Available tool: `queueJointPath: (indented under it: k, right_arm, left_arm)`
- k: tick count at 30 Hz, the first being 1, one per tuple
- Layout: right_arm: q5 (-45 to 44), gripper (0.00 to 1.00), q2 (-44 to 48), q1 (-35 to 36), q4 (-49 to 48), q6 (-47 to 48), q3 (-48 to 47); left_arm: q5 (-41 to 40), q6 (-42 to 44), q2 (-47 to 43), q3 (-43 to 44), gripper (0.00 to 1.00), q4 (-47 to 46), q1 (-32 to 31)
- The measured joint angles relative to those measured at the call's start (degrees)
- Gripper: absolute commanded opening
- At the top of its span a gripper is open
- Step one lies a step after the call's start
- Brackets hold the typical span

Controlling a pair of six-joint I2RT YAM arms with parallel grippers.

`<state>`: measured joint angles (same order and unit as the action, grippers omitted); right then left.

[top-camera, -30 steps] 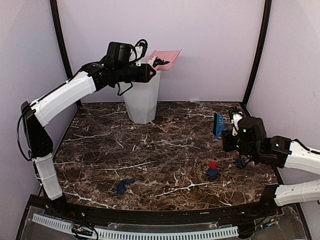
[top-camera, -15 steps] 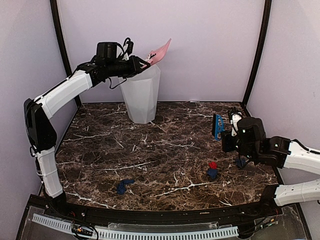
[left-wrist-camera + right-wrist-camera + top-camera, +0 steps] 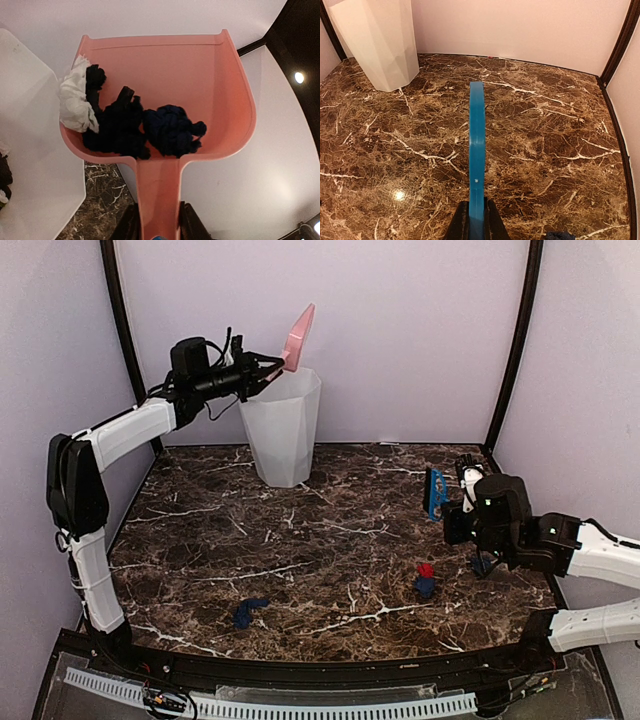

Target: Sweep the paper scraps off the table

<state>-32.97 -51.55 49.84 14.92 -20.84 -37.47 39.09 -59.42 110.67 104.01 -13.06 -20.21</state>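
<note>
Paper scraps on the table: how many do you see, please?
4: navy scrap front left; red scrap beside second navy scrap, front right; blue scrap half hidden under the right arm. Others may be hidden.

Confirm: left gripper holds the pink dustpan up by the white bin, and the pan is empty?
Not empty. The left gripper holds the pink dustpan up by the white bin, but the left wrist view shows paper scraps in it: white, black and navy wads.
</note>
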Motion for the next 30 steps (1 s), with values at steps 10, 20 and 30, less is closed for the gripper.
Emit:
queueJointPath:
  k: [10,20,30]
  right_arm:
    - [0.2,0.0,0.0,0.0,-0.3,0.0,0.0]
    - [0.4,0.0,-0.7,0.0,-0.4,0.2,0.0]
    - [0.6,0.0,-0.7,0.0,-0.3,0.2,0.0]
  left_arm:
    - [4.4,-18.9,0.0,-6.6,0.0,-18.1,2.1]
    - [6.2,-28.6,0.0,-9.0,0.0,-27.6,2.4]
    - [6.3,-18.0,-2.2,-8.7,0.0,-18.5,2.4]
